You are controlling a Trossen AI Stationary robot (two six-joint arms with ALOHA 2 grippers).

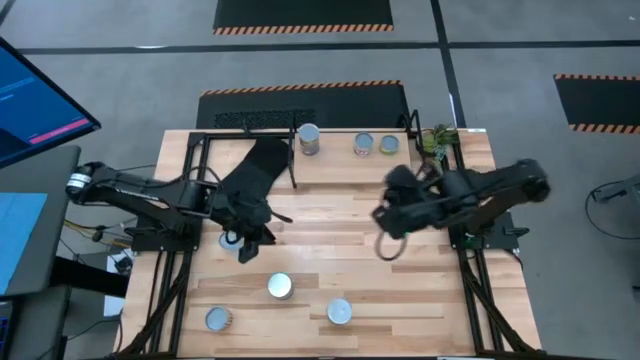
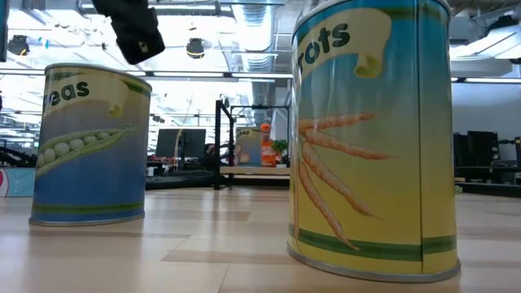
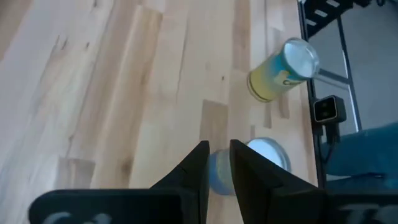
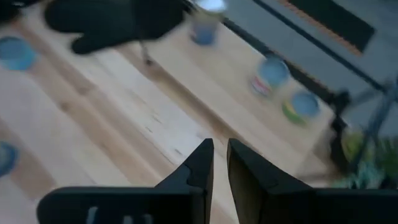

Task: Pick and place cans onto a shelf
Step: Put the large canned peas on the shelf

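Note:
Three cans stand on the shelf [image 1: 340, 170] at the table's far side: a grey one [image 1: 309, 138] and two labelled ones [image 1: 363, 145] [image 1: 389, 146]. Three more cans stand near the table's front [image 1: 279, 287] [image 1: 339, 311] [image 1: 217, 319]. In the low view two of them loom close, a peas can [image 2: 89, 146] and a carrots can [image 2: 370, 138]. My left gripper [image 1: 252, 232] is slightly open and points down over a bluish can [image 1: 238, 244], which shows past its fingers [image 3: 267, 155]. My right gripper [image 1: 380, 218] is slightly open and empty above the table's middle right [image 4: 220, 162].
A black oven mitt [image 1: 262, 165] lies on the table left of the shelf, beside a thin black shelf leg [image 1: 293, 165]. A small green plant [image 1: 437, 140] stands at the far right corner. Bare boards lie between the two grippers [image 1: 320, 225].

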